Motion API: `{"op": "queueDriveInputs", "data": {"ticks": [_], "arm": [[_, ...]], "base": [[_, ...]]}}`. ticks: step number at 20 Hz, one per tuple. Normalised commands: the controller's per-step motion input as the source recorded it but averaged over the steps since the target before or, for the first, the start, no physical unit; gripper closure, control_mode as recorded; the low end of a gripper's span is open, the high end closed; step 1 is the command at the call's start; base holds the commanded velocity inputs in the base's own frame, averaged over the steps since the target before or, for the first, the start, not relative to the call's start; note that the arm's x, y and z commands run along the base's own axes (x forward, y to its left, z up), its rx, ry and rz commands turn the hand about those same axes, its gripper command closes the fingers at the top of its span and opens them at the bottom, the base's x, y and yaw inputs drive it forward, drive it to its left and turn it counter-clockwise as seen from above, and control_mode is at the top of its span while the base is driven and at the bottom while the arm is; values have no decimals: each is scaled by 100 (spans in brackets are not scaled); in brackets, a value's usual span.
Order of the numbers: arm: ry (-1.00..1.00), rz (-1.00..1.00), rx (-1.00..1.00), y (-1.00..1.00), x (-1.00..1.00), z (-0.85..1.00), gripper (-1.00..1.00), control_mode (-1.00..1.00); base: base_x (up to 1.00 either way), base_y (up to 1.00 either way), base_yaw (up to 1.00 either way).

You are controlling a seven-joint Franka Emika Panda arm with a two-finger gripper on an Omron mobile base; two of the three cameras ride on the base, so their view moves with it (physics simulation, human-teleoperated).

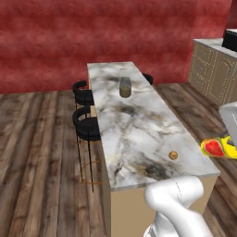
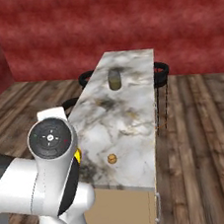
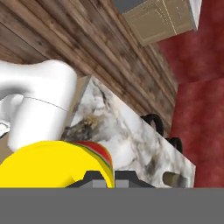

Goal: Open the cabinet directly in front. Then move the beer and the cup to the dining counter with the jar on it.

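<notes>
The dining counter (image 1: 139, 129) (image 2: 128, 107) is a long marble-topped island running away from me. The jar (image 1: 125, 87) (image 2: 114, 79) stands upright near its far end and shows small in the hand view (image 3: 175, 178). My gripper (image 1: 226, 142) (image 3: 111, 179) hangs just off the counter's near right corner, shut on the yellow cup (image 1: 216, 147) (image 3: 57, 164). The cup lies tilted in the jaws with its red mark showing, and a sliver of the cup (image 2: 78, 155) peeks from behind my arm. The beer is out of view.
A small brown ball (image 1: 173, 155) (image 2: 111, 158) lies on the counter's near end. Black stools (image 1: 85, 122) (image 2: 159, 73) line both long sides. Low tan drawer cabinets (image 1: 210, 69) stand at the back right. A red wall closes the far side, and wood floor surrounds the island.
</notes>
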Motion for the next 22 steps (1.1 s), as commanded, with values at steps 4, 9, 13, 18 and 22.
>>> {"op": "queueDriveInputs", "data": {"ticks": [4,9,13,18,22], "arm": [[18,10,-20,0,40,-24,100,-100],[8,12,-19,0,53,-18,100,-100],[0,19,-10,-10,33,-27,100,-100],[0,23,0,-4,28,-38,100,-100],[2,21,0,0,28,-42,100,-100]], "base": [[0,0,0],[0,0,0],[0,0,0],[0,0,0],[0,0,0]]}}
